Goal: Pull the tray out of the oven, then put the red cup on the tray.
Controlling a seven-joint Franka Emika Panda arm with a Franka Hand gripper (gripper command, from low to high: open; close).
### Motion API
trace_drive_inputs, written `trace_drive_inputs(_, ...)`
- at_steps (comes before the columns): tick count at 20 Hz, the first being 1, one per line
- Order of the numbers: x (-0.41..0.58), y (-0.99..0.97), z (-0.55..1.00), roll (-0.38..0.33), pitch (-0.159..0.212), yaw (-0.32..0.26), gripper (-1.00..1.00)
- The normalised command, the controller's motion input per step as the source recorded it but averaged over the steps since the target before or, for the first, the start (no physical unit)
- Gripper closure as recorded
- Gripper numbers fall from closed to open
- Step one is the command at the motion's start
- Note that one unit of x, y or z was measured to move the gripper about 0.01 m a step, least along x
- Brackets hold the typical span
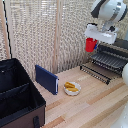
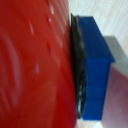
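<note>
My gripper [image 1: 92, 41] hangs in the air at the exterior view's upper right, shut on the red cup [image 1: 90, 45]. The cup is above and just to the left of the tray [image 1: 109, 59], a dark rack of thin bars that sticks out of the oven [image 1: 121, 46] over its lowered door, whose bar handle [image 1: 95, 73] lies in front. In the wrist view the red cup [image 2: 30, 65] fills most of the picture, and a blue finger [image 2: 96, 65] with a black pad presses against its side.
A white plate [image 1: 72, 88] with yellow food sits mid-table. A blue flat box [image 1: 46, 79] stands on edge beside it. A large open black case [image 1: 17, 97] takes up the exterior view's left. A slatted screen stands behind the table.
</note>
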Motion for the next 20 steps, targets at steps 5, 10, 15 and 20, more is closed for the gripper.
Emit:
trace_drive_inputs(5,0.145,-0.87,0.00,0.000,0.031,-0.103,1.00)
trace_drive_inputs(10,0.160,-0.86,0.00,-0.017,0.052,-0.100,1.00)
trace_drive_inputs(15,0.098,-0.78,0.00,-0.040,0.067,-0.094,1.00)
trace_drive_inputs(20,-0.069,-0.35,-0.08,-0.120,0.042,-0.030,1.00)
